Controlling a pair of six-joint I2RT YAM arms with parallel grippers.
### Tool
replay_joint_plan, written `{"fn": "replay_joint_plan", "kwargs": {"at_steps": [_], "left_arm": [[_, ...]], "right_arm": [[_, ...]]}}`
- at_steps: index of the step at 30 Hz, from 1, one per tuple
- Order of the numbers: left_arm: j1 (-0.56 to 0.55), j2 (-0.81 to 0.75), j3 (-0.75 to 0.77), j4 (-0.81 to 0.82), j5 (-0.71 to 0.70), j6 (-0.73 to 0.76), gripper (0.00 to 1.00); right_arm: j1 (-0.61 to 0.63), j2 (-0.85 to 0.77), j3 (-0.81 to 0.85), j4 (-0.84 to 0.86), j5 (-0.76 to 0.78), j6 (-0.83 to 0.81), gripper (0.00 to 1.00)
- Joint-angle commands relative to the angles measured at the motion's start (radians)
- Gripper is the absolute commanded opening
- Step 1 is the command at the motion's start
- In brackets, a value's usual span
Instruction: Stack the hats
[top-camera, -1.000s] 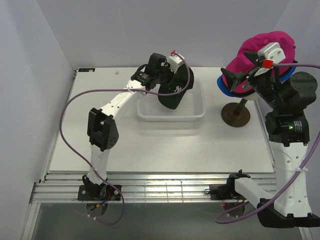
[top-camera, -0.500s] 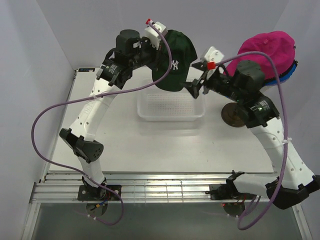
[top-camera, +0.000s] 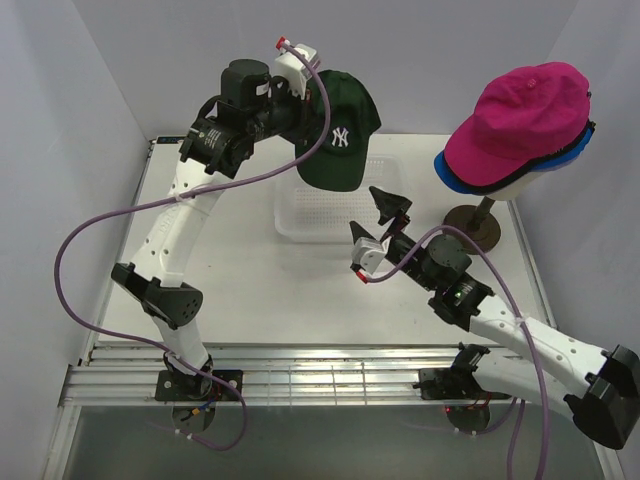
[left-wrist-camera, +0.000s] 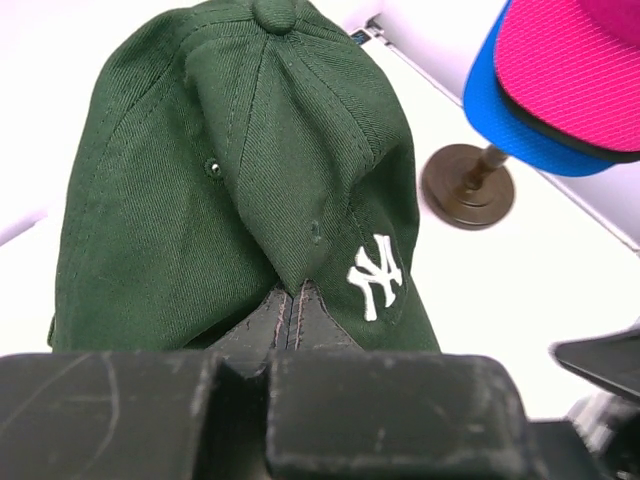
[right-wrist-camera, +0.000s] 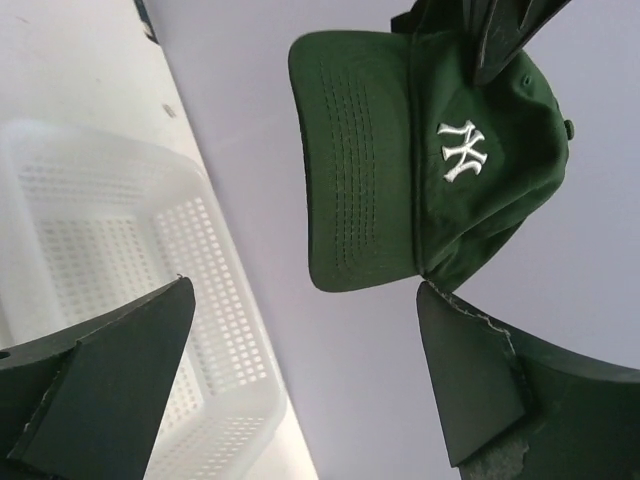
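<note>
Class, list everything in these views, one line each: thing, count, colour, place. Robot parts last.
green cap: one, dark green with white NY, held up near the basket
magenta cap: one, top of the stack on the mannequin head
blue cap: one, brim showing under the magenta
basket: one, white mesh, table centre
mannequin head: one, cream, on brown stand, right
left fingers: black, shut on the green cap
right fingers: black, open, empty, near the basket

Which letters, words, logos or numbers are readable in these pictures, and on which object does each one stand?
"NY": white stitched letters on the front of the dark green cap.
Nothing else can be read: the magenta cap and the white mesh basket show no lettering in these views.
</note>
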Motion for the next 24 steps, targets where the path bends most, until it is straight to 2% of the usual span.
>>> {"fn": "replay_joint_plan", "kwargs": {"at_steps": [1,3,4,6,12,15,16,18,20,22,24], "left_arm": [[0.004,-0.059,0.056,0.002,0.043,-0.071,0.0],[0.004,-0.059,0.062,0.002,0.054,-0.099,0.0],[0.004,-0.064,0.06,0.002,0.06,-0.102,0.0],[0.004,-0.07,0.053,0.002,0.067,-0.114,0.0],[0.003,-0.081,0.042,0.0,0.104,-0.142,0.0],[0.003,-0.09,0.03,-0.004,0.1,-0.136,0.0],[0.004,-0.092,0.025,-0.008,0.098,-0.136,0.0],[0.006,-0.098,0.01,-0.012,0.094,-0.133,0.0],[0.007,-0.098,0.0,-0.014,0.09,-0.133,0.0],[0.007,-0.098,-0.003,-0.015,0.092,-0.136,0.0],[0.009,-0.105,-0.023,-0.017,0.093,-0.133,0.0]], "right_arm": [[0.002,0.045,-0.02,0.408,0.108,-0.167,0.97],[0.002,0.105,-0.011,0.46,0.128,-0.146,0.96],[0.002,0.152,-0.006,0.556,0.169,-0.153,0.96],[0.002,0.2,0.009,0.627,0.208,-0.185,0.96],[0.004,0.346,0.102,0.653,0.223,-0.192,0.98],[0.002,0.388,0.159,0.677,0.314,-0.164,0.77],[0.002,0.389,0.173,0.671,0.356,-0.153,0.56],[0.002,0.378,0.196,0.619,0.361,-0.118,0.33],[0.002,0.352,0.193,0.594,0.343,-0.103,0.24],[0.002,0.325,0.176,0.582,0.332,-0.097,0.08],[0.004,0.308,0.173,0.565,0.349,-0.078,0.08]]}}
